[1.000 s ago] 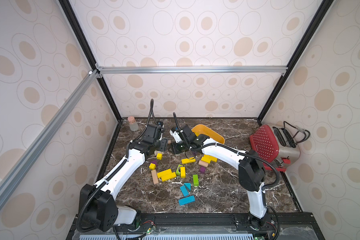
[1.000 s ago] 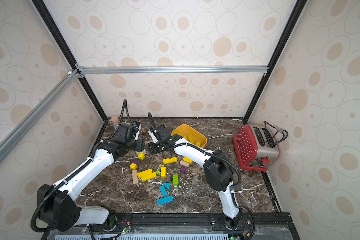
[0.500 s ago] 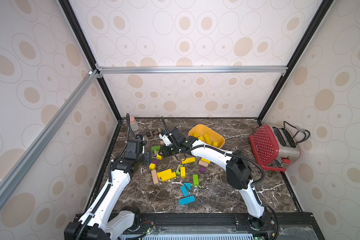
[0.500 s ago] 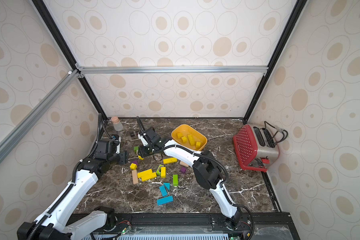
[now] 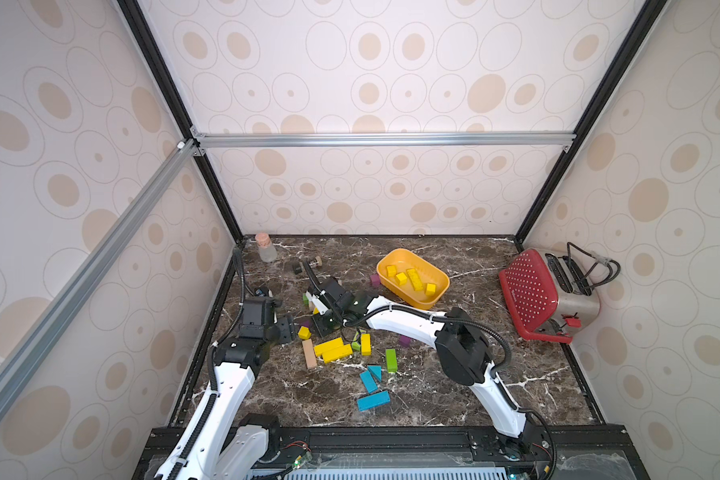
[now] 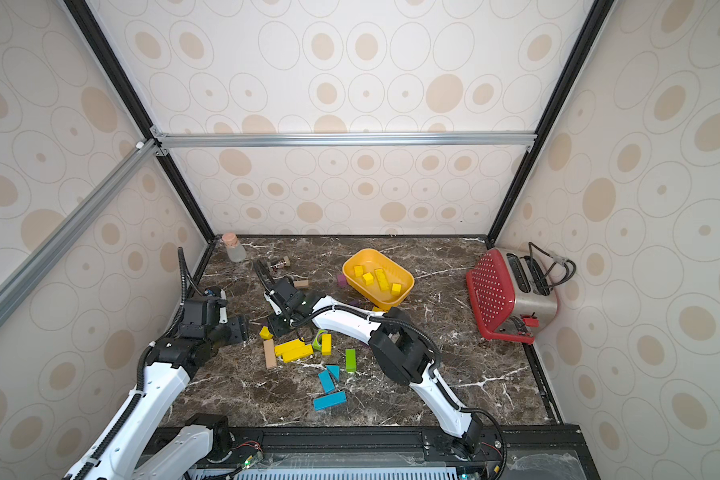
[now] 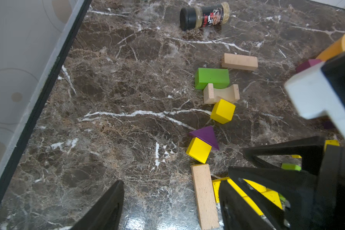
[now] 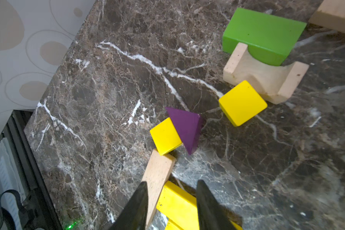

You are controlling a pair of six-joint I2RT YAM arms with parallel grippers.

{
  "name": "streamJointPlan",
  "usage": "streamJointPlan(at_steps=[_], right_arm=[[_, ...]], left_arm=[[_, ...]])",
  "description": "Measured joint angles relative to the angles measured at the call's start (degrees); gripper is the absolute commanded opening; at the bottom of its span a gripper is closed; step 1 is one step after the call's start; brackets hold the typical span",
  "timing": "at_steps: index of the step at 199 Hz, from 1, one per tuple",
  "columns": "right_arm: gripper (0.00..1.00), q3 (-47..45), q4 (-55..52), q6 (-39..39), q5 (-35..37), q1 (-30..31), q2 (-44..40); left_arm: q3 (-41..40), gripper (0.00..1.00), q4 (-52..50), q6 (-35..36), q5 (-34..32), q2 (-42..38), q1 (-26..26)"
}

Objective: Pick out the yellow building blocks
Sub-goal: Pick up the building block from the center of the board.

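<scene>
Right wrist view: right gripper [image 8: 172, 185] slightly parted, empty, over a yellow bar [image 8: 177, 205] lying against the plain wooden bar [image 8: 157, 173]. I'd descend square, straddling yellow only. Left gripper [image 7: 172, 185] wide apart, empty, near a yellow cube [image 7: 198, 149].

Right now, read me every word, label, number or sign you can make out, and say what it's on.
No text is legible.
Spice jar: red-and-white print on a black label, too blurred to read.
Red toaster: any marking is too small to read.
Yellow cubes in the wrist views: plain, no print.
</scene>
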Motion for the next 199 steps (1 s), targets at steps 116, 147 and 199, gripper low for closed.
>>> streamJointPlan(at_steps=[116,147,199], right_arm=[[0.33,4.15,2.82,-5.40,-1.22,0.57,7.80],[0.36,6.40,3.67,-5.55,-2.29,0.57,9.11],[0.34,10.38,4.00,-6.25,-1.29,0.57,12.61]], left_arm=[[-1.75,0.77,2.32,-1.99,4.90,1.84,0.35],[-1.75,0.77,2.73,-1.97,4.94,2.23,0.35],[-1.75,0.78,3.26,-1.88,4.92,2.32,0.35]])
